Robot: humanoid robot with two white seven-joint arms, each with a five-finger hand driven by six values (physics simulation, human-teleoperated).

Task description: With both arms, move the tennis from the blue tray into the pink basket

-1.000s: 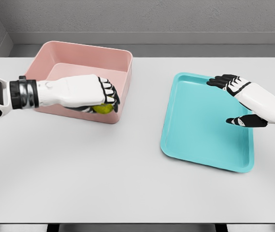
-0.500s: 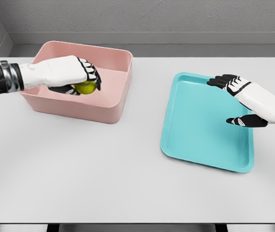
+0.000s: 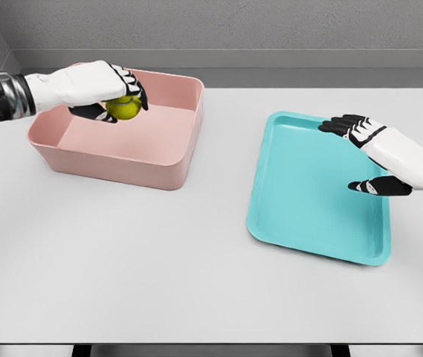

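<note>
over white table (image 3: 159, 260), left hand (image 3: 99, 85) fingers clasp tennis ball (image 3: 124, 108); right hand (image 3: 375, 145) fingers spread.

Both hands, the left (image 3: 99, 89) and the right (image 3: 371, 152), are cased in white, with black finger joints; a ribbed metal-and-black wrist band (image 3: 9, 97) is seen on the left.

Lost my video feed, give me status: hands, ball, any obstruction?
Left hand shut on tennis ball, over pink basket. Right hand open above blue tray. No obstruction seen.
</note>
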